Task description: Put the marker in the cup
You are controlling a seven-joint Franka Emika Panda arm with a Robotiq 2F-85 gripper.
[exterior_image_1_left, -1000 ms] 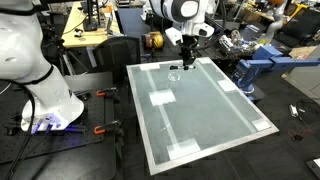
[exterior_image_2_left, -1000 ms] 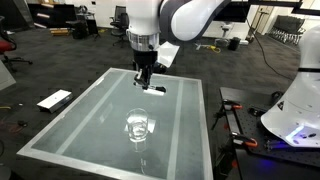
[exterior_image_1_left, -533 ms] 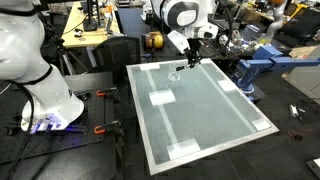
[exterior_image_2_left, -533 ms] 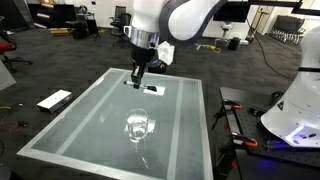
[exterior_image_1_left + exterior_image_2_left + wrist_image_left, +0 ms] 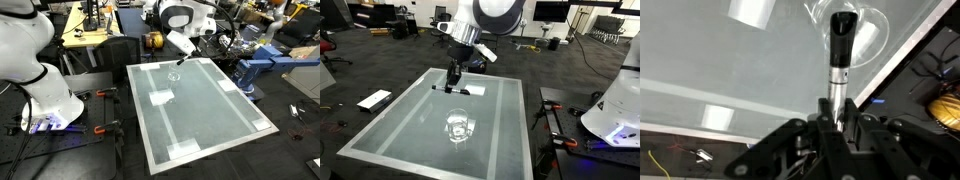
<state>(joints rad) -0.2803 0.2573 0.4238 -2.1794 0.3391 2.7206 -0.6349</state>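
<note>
Hand (image 5: 837, 108) is seen clamped on the marker (image 5: 841, 45) over the counter (image 5: 505, 130) (pale, glassy); the cup (image 5: 873, 38) is framed behind the marker's tip, wrist view.

White arm (image 5: 488, 14), black claw (image 5: 451, 84)

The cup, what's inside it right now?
Nothing visible inside the cup; the marker sits in the gripper. In the wrist view the marker hides part of the cup's interior.
</note>
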